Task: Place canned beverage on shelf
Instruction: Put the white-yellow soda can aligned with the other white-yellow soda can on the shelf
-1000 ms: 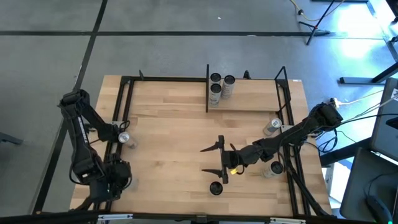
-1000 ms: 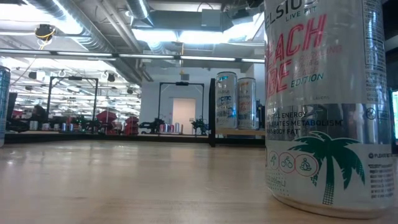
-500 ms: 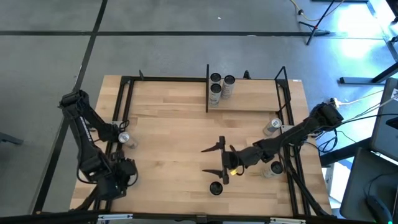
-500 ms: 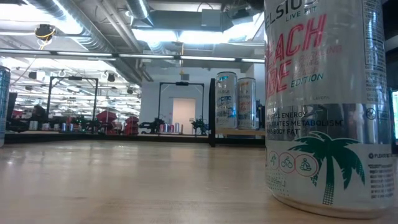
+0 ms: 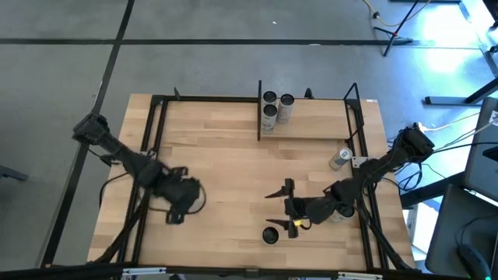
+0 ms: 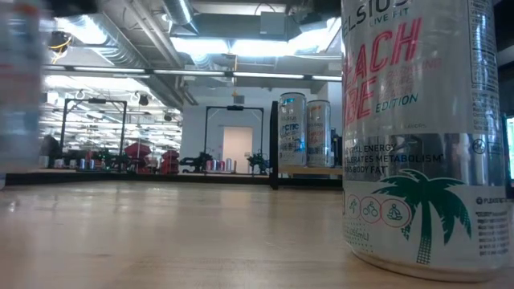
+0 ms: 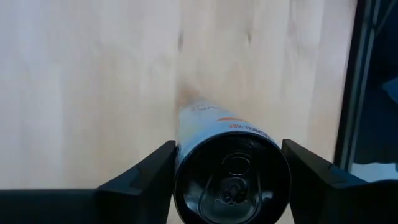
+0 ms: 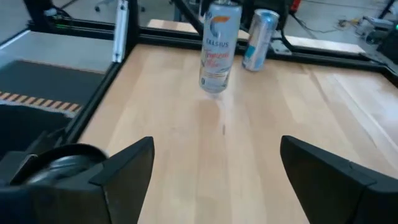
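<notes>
My left gripper [image 5: 184,199] is over the table's left middle, shut on a white can with orange lettering [image 7: 205,118]. This can also shows upright in the right wrist view [image 8: 214,50] and as a blur at the low view's left edge [image 6: 18,88]. My right gripper [image 5: 274,208] is open and empty over the near middle, just beyond a dark-topped can [image 5: 270,235] that stands on the table. The shelf [image 5: 315,130], a narrow plank between black posts at the far side, carries three upright cans [image 5: 270,109]. My left gripper pinches the can's upper end [image 7: 186,155] between its two fingers, one finger [image 7: 140,177] on each side just below the lid. The fingers come from above, pointing down. The can hangs upright below them, and in the low view its bottom seems clear of the table.
Black frame rails run along the table's left side [image 5: 148,155] and right side [image 5: 362,155]. A silver can [image 8: 258,40] shows beyond the held one near the left rail. Two more cans [image 5: 340,159] [image 5: 340,211] are by the right rail. The dark-topped can fills the low view's right [image 6: 418,136].
My left gripper has swung quickly from the table's near-left corner toward the right and the middle, carrying the can, which now blurs into the low view's left edge. My right gripper has drawn back toward the right and near edges and has turned a little, staying open.
</notes>
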Motion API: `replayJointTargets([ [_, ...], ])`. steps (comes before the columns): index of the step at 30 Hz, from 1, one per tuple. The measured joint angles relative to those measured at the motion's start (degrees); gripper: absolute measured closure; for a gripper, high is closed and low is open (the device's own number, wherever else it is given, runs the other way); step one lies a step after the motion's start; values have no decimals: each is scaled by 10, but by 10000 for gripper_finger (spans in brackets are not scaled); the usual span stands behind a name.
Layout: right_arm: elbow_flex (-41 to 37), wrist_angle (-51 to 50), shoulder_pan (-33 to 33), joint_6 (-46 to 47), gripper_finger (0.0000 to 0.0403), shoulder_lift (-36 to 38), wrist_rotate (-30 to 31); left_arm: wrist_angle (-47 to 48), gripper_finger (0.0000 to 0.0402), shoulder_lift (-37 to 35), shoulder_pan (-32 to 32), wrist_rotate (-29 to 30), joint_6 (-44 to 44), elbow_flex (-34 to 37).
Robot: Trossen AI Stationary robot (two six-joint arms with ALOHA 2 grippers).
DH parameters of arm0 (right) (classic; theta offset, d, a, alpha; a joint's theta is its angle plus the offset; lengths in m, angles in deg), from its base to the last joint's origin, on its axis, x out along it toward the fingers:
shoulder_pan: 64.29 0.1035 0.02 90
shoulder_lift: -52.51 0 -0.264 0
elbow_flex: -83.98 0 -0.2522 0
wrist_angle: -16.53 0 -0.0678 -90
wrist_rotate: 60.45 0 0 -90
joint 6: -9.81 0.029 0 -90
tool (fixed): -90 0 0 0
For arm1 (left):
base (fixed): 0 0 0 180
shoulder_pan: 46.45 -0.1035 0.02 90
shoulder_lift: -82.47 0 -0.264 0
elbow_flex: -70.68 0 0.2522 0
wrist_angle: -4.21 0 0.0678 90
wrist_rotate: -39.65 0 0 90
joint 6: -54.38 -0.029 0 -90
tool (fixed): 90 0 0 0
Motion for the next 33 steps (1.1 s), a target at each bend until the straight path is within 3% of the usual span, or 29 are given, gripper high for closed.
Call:
replayJointTargets([
  [6, -1, -5, -2, -16, 70, 0, 8, 1, 193, 19, -118, -36, -144, -36],
  [12, -1, -10, -2, -9, 70, 0, -9, 20, 194, 116, -181, -81, -285, -99],
  [21, -1, -13, -2, -9, 70, -1, -43, 30, 195, 253, -191, -100, -474, -226],
  [26, -1, -20, -2, -27, 70, -2, -45, 0, 194, 275, -192, -107, -553, -236],
  [33, -1, -36, -2, -45, 70, -2, -47, -17, 169, 277, -192, -75, -560, -236],
])
